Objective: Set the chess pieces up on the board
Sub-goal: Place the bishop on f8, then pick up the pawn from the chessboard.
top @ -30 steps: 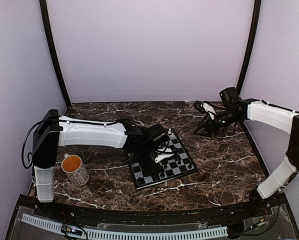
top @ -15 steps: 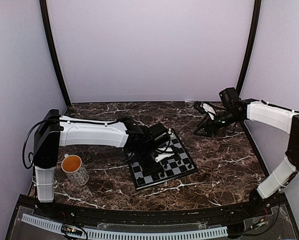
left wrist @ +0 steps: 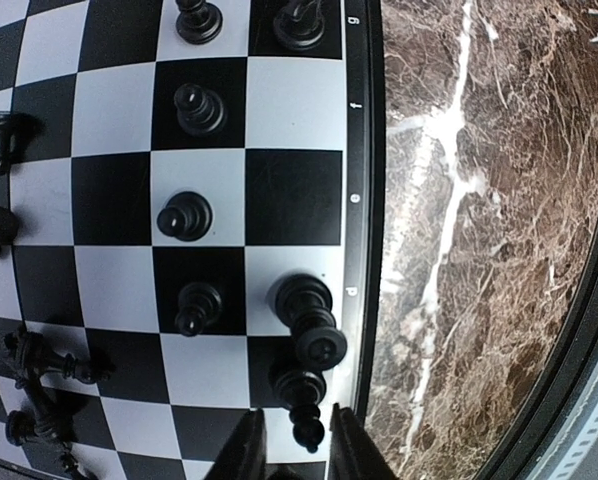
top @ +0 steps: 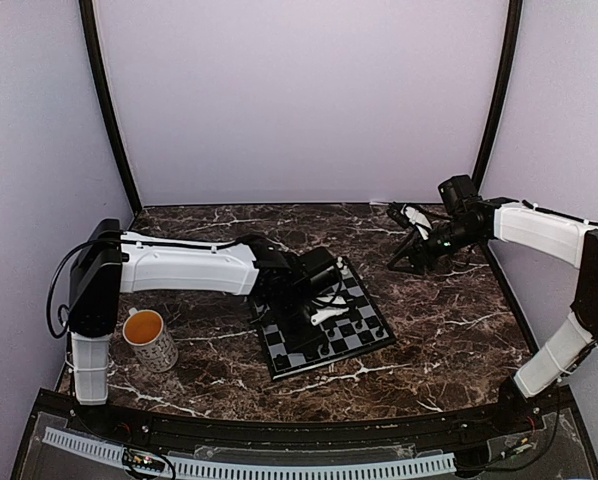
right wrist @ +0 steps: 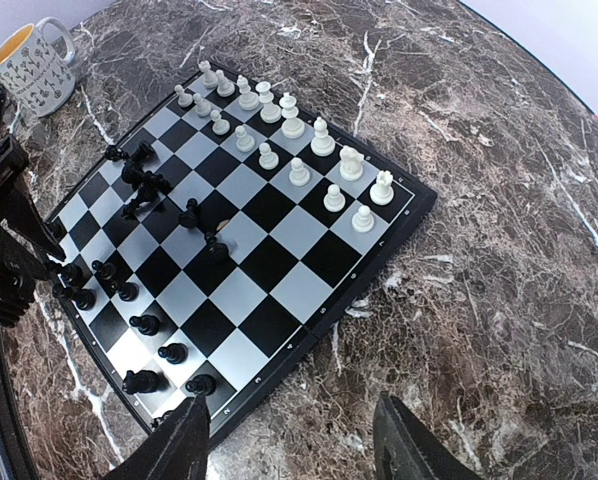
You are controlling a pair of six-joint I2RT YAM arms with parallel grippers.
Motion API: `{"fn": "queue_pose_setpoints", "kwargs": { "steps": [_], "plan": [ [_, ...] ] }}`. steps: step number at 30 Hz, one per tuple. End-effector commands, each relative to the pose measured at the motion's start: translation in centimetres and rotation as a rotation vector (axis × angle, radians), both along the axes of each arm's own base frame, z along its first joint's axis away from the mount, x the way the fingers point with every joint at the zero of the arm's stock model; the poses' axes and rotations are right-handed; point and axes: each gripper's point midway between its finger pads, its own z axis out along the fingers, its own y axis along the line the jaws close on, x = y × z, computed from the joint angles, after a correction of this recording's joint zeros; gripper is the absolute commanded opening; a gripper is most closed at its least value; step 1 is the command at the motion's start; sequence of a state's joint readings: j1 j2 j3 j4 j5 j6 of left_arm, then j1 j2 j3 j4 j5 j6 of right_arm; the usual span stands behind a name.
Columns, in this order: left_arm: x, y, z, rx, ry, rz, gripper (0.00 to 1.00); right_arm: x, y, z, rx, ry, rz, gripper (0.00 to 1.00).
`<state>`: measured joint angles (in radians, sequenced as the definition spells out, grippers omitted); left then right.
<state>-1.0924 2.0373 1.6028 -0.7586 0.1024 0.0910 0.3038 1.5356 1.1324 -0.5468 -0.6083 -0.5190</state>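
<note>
The board lies mid-table, and my left gripper hangs low over it. In the left wrist view my left gripper stands narrowly open around an upright black piece on the board's edge row, with a sliver of gap on each side. A taller black piece stands right beside it, with black pawns one row in. Fallen black pieces lie at lower left. My right gripper is open and empty over the marble. White pieces line the board's far side.
A white patterned mug with an orange inside stands on the marble left of the board, below the left arm. A few loose black pieces sit near mid-board. Purple walls enclose the table on three sides.
The left jaws have parted a little around the black piece on the edge row. Neither arm has visibly moved.
</note>
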Motion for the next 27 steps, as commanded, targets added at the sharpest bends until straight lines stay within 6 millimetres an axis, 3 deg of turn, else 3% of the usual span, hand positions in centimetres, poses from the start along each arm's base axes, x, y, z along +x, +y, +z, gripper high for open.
{"fn": "queue_pose_setpoints", "kwargs": {
  "steps": [1,5,11,13,16,22,24,27],
  "plan": [
    [-0.2,-0.4,0.9,-0.003,0.001,-0.002,0.29,0.0,0.0,0.0,0.003,-0.002,0.007,0.57],
    [-0.1,-0.8,3.2,-0.040,-0.007,-0.006,0.41,-0.1,0.0,0.2,0.002,-0.006,0.007,0.57],
    [1.7,-0.2,12.1,-0.238,-0.098,0.038,0.51,-0.2,-0.1,0.1,0.000,-0.010,0.008,0.57],
    [3.1,0.5,13.8,-0.289,-0.120,0.089,0.51,-0.1,0.0,0.0,0.000,-0.010,0.009,0.57],
    [5.6,1.9,14.0,-0.303,-0.164,0.177,0.50,-0.2,0.0,0.0,0.001,-0.003,0.016,0.57],
    [9.4,5.1,11.4,-0.284,-0.163,0.298,0.47,-0.6,0.9,-0.1,-0.004,-0.004,0.077,0.54],
    [10.8,5.4,11.6,-0.326,-0.163,0.331,0.48,-0.7,1.8,-0.9,-0.048,0.004,0.109,0.52],
    [13.0,4.5,13.4,-0.460,-0.158,0.384,0.48,-0.6,3.4,-2.0,-0.116,0.014,0.160,0.48]
  ]
}}
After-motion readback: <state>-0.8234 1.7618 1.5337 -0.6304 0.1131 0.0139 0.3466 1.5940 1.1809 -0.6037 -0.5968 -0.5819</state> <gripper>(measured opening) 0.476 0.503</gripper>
